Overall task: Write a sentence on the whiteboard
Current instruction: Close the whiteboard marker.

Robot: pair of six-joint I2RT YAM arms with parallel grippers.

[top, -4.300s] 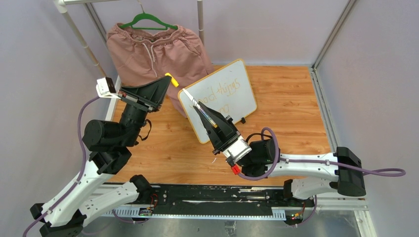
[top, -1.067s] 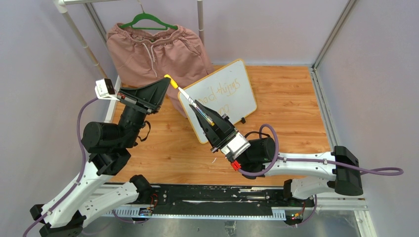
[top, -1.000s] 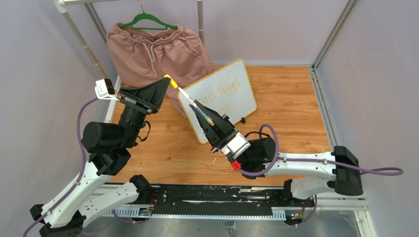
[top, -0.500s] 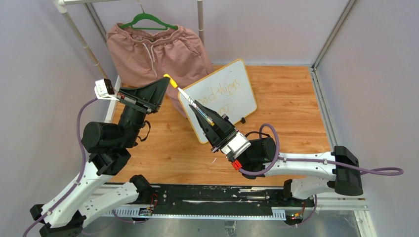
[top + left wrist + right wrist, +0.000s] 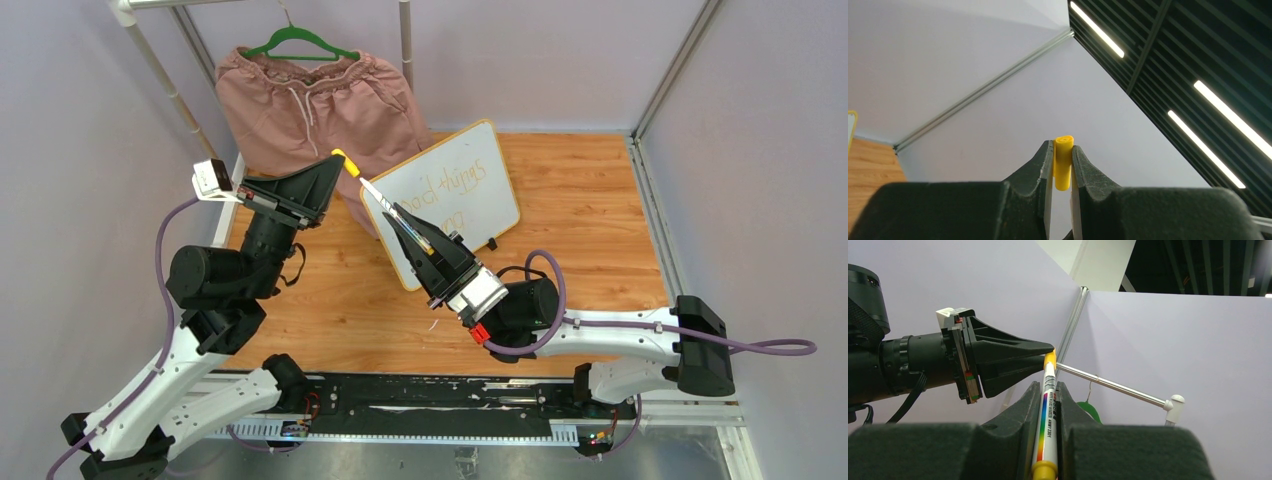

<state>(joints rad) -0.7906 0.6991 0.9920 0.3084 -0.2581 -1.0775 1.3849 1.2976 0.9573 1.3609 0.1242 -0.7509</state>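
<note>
The whiteboard (image 5: 470, 175), white with a yellow-orange frame, stands tilted at the back of the wooden table. The sentence (image 5: 455, 187) shows on it as thin orange handwriting. My right gripper (image 5: 392, 214) (image 5: 1047, 387) is shut on a white marker (image 5: 405, 222) (image 5: 1044, 427) with a rainbow stripe, in front of the board's left part. The marker points up and left. Its far end meets a yellow cap (image 5: 344, 159) (image 5: 1063, 165) (image 5: 1049, 359). My left gripper (image 5: 336, 160) (image 5: 1063, 147) (image 5: 1045, 347) is shut on that cap.
Pink shorts (image 5: 315, 110) hang on a green hanger (image 5: 300, 42) from a white rail, just behind the left gripper and the board's left edge. Grey walls and metal posts close in the table (image 5: 590, 230) on three sides.
Since the oldest frame my right gripper has carried the marker slightly left until its end meets the cap. Over the last second nothing has moved.
</note>
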